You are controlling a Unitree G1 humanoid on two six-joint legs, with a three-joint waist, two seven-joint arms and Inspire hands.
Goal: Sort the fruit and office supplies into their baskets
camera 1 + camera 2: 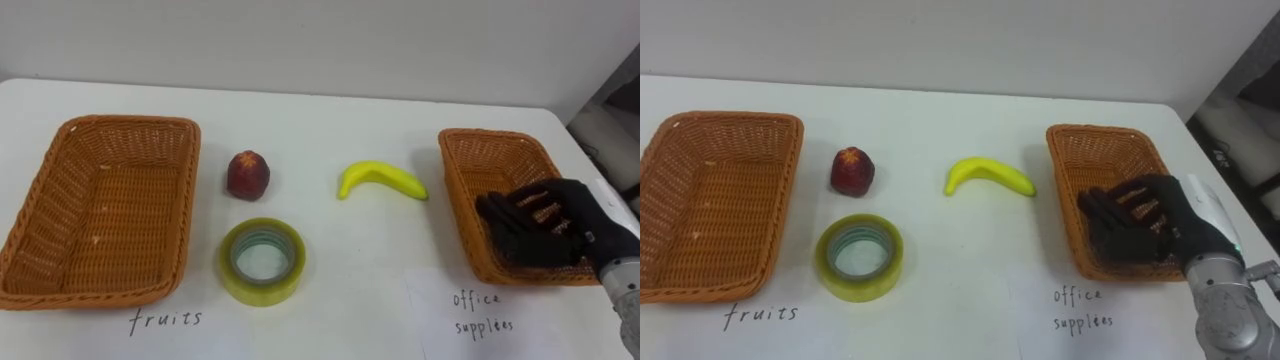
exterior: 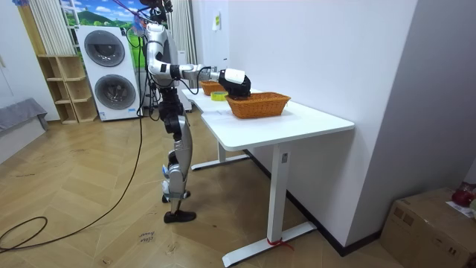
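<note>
Our right hand hangs nearly closed over the office-supplies basket. Left of that basket lies the banana, farther left the red fruit and tape roll, farthest left the fruit basket.

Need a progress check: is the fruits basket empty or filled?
Empty. The fruits basket shows bare wicker inside; the red fruit and banana lie on the table.

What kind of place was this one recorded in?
Probably a home-style room or a mock-up of one, partly a laundry corner: stacked washing machines and a wooden shelf at the back, a white table on a wood floor.
</note>
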